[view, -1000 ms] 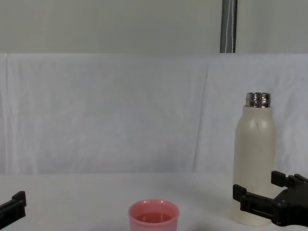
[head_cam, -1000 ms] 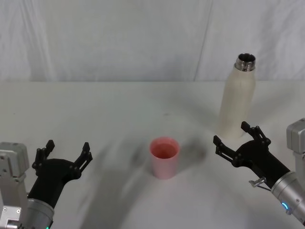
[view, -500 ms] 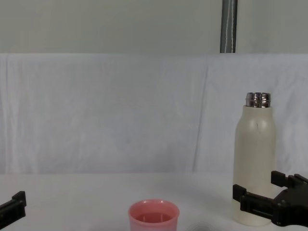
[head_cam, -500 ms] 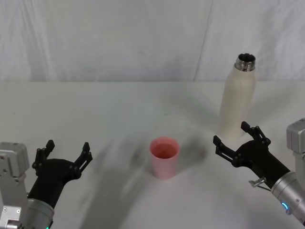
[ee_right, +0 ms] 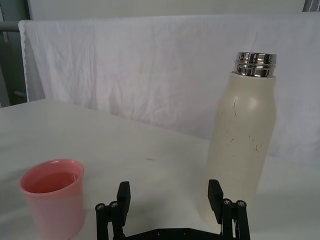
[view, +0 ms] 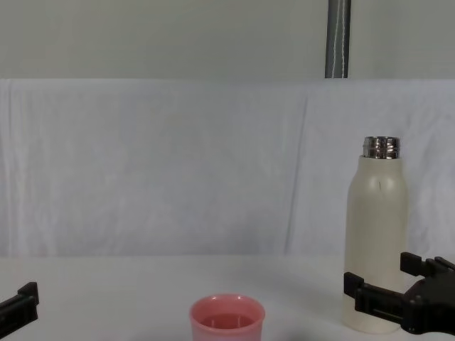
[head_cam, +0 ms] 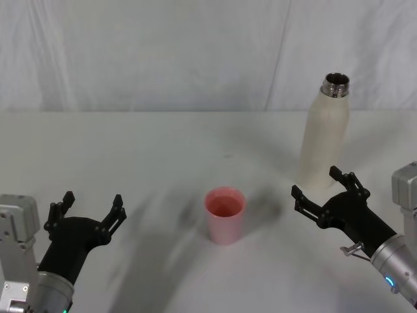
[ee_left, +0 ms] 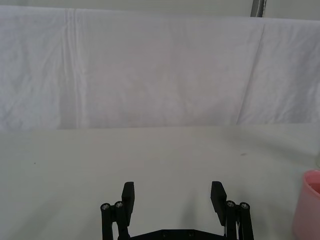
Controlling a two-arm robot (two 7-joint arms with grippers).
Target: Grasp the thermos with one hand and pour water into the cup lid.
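- Thermos (head_cam: 325, 137) stands upright toward the tabletop's (head_cam: 163, 150) far right, cap off, steel neck open at the top. Also seen in the chest view (view: 375, 241) and the right wrist view (ee_right: 242, 140).
- Cup lid (head_cam: 225, 215) sits upright near the middle of the tabletop, closer to the near edge, well left of the thermos and apart from it. There is some liquid in the bottom, best seen in the chest view (view: 227, 319) and the right wrist view (ee_right: 52, 197).
- Right gripper (head_cam: 324, 188) is just in front of the thermos base, on its near side. Fingers (head_cam: 303, 197) are spread wide, wider than the bottle body, and hold nothing. In the right wrist view the right fingertip is in front of the lower part of the bottle. Cannot tell whether any finger touches it; in the chest view (view: 398, 284) the fingers overlap the bottle's lower part.
- Left gripper (head_cam: 91, 207) hangs over the near left of the tabletop, well away from the cup lid. Fingers (ee_left: 128, 195) are wide apart with nothing between them and touch nothing. The cup lid's edge (ee_left: 311, 210) is visible off to the side in the left wrist view.
- White cloth backdrop (head_cam: 163, 52) hangs behind the far edge.
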